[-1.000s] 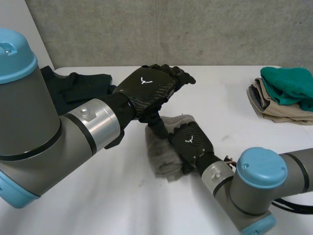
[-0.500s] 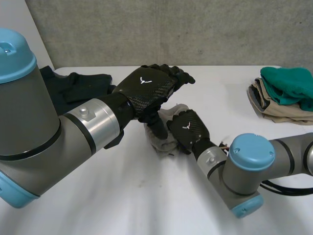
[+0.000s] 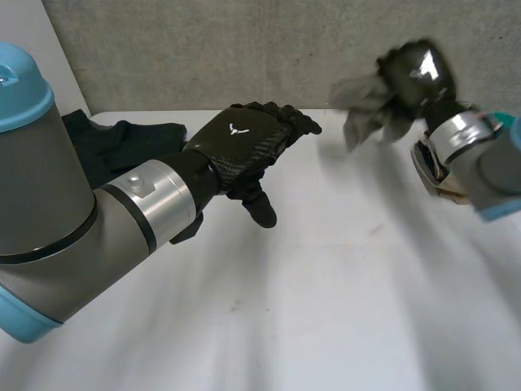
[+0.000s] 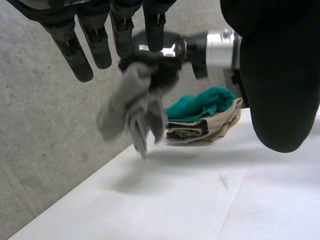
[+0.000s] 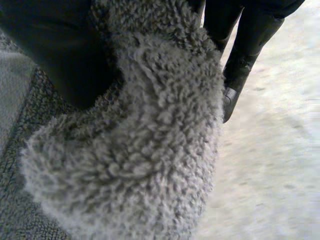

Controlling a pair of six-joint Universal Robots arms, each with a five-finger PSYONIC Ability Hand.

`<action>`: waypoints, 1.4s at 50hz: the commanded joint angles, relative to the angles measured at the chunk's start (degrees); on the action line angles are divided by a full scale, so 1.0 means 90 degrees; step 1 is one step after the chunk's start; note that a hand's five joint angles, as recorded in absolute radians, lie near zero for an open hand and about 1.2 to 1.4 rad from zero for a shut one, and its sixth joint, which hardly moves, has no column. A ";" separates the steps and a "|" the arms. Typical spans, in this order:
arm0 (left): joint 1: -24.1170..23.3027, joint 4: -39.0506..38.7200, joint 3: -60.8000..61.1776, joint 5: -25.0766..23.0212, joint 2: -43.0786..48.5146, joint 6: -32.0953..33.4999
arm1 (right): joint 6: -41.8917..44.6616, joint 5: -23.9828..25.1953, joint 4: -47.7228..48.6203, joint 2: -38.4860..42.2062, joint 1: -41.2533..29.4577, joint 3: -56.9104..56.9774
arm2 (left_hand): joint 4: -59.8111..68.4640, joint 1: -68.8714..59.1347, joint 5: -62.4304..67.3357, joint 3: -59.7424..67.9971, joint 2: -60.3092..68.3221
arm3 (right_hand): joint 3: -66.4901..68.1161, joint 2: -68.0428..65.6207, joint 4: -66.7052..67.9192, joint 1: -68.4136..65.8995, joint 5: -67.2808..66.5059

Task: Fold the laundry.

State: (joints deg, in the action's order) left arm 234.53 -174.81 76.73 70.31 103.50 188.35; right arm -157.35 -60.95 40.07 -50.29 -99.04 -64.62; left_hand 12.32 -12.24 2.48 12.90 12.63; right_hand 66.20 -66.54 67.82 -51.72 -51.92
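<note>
One grey cloth [image 3: 362,104] dangles bunched from the right hand [image 3: 419,69], fingers clenched on it, airborne at 1 o'clock; left hand [image 3: 244,142] released. Risk: bunched grasp slips, cloth lands crumpled on the folded stack [image 4: 205,131].

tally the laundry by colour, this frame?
Grey cloth: 1, held up in the right hand
Teal cloth: 1, on top of the stack
Beige cloth: 1, under the teal one
Black heap: 1, beside the left arm; how many pieces it holds cannot be told
Total: 4
</note>
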 commanded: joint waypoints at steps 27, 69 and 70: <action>0.0025 -0.0010 0.0009 0.0029 0.0190 0.0000 | -0.1667 0.2133 0.1592 0.2570 0.3094 0.1224 | 0.0084 -0.0093 0.0066 0.0020 0.0050 | 0.1533 -0.1495 0.1353 -0.3142 -0.2009; 0.0103 -0.0195 -0.0040 0.0146 -0.0210 -0.0078 | 0.0788 -0.0895 -0.0702 -0.2223 0.2383 -0.0532 | 0.0009 -0.0018 -0.0009 -0.0055 -0.0025 | -0.6244 0.6283 -0.6424 0.4636 0.5769; 0.0142 -0.0253 -0.0030 0.0204 -0.0230 -0.0078 | 0.0292 -0.0749 -0.0693 -0.2544 0.2159 -0.0950 | 0.0009 -0.0018 -0.0009 -0.0055 -0.0025 | -0.6244 0.6283 -0.6424 0.4636 0.5769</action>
State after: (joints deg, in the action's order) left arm 234.84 -175.20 76.46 70.95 102.41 187.77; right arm -140.17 -70.28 32.85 -64.68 -68.54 -64.05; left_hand 12.32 -12.24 2.48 12.90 12.63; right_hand 12.35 -12.72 13.34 -11.63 -3.54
